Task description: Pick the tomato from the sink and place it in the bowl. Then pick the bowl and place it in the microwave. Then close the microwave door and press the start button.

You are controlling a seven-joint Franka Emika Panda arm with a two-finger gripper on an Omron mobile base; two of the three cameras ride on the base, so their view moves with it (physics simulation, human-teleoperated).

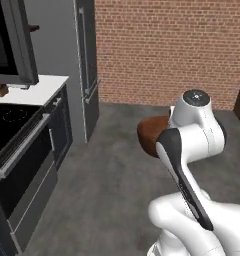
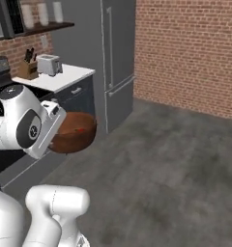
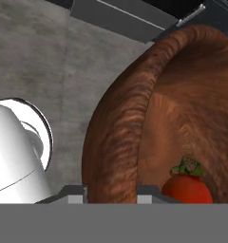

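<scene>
**Bowl with tomato carried clear of the floor, between stove and fridge**

In the hand view, nearest the camera, the gripper (image 3: 111,191) pinches the rim of the bowl (image 3: 135,118): one finger tip sits outside the wall and the other inside, with the wooden rim running between them. The tomato (image 3: 187,189) lies inside the bowl against its inner wall, just beside the inner finger tip, its green stem cap turned toward the top of that view. Being round, the tomato has no long axis to speak of; the bowl is round too, and its mouth faces the camera in that view.

From the right base view the bowl (image 2: 72,132) hangs in the air beside the white arm, above the grey floor (image 2: 161,169), its opening roughly upward and slightly tilted; a small red spot of tomato (image 2: 79,129) shows within. In the left base view the bowl (image 1: 151,135) is partly hidden behind the arm's wrist.

Further off stands the stove (image 1: 17,150) with its oven door, then a white counter (image 2: 57,77) bearing a toaster (image 2: 49,64) and a knife block (image 2: 27,69). Beside the counter rises the tall grey fridge (image 2: 113,58). The open microwave door (image 1: 19,45) hangs above the stove. A brick wall (image 1: 167,50) closes the back.
</scene>
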